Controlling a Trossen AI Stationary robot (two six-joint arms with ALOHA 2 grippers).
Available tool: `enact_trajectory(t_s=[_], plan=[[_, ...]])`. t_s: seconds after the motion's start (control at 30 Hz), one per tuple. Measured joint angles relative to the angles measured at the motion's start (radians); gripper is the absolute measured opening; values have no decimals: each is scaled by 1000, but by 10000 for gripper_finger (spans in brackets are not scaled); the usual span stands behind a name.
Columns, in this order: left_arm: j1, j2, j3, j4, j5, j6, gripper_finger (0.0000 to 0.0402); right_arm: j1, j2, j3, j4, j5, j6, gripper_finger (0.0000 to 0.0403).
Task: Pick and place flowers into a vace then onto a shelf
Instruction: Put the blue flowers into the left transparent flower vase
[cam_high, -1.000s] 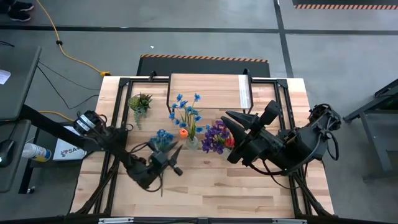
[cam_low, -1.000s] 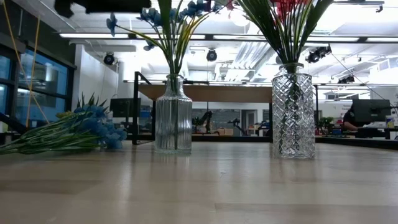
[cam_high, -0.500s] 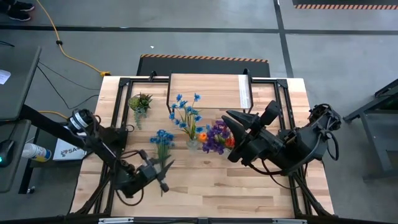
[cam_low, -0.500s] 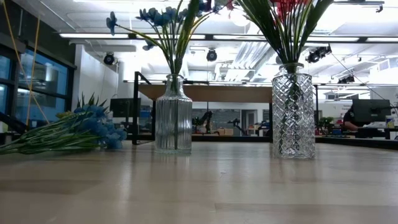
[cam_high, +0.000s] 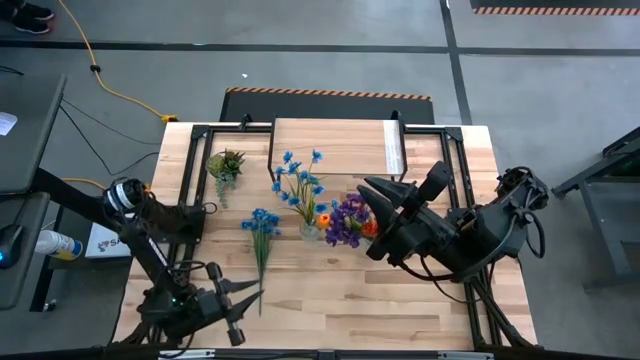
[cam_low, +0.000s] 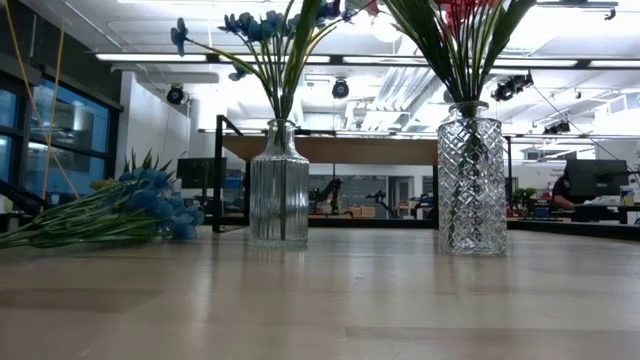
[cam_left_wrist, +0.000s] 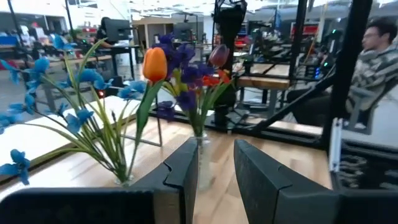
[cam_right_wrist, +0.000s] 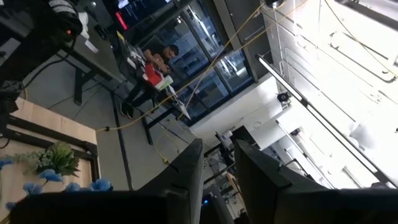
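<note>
Left gripper (cam_high: 243, 299) pulled back to near left table edge, fingers a little apart, empty. We left blue flowers (cam_high: 262, 232) lying on table, left of vases. Shelf (cam_high: 335, 146) waits, far side.

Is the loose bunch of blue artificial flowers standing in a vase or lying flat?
Lying flat. The loose blue bunch rests on the plank tabletop, stems along the wood, left of the ribbed glass vase.
</note>
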Motion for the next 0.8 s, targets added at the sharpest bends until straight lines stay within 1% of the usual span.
enact_trajectory(t_s=[0.13, 0.23, 0.47, 0.53, 0.63, 0.73, 0.8], plan=[[-23, 0, 29, 0, -2, -37, 138, 0, 0, 0, 0, 39, 0, 83], [-30, 0, 80, 0, -2, -33, 138, 0, 0, 0, 0, 43, 0, 83], [-33, 0, 304, -9, -1, 147, 138, 0, 0, 0, 0, 38, 0, 83], [-33, -1, 366, -66, 1, 179, 138, 0, 0, 0, 0, 38, 0, 83], [-32, 0, 429, -170, 1, 186, 138, 0, 0, 0, 0, 37, 0, 83], [-32, 0, 457, -184, 1, 183, 138, 0, 0, 0, 0, 37, -10, 83], [-27, 0, 457, -187, 1, 151, 136, 0, 0, 0, 0, 33, -23, 83]])
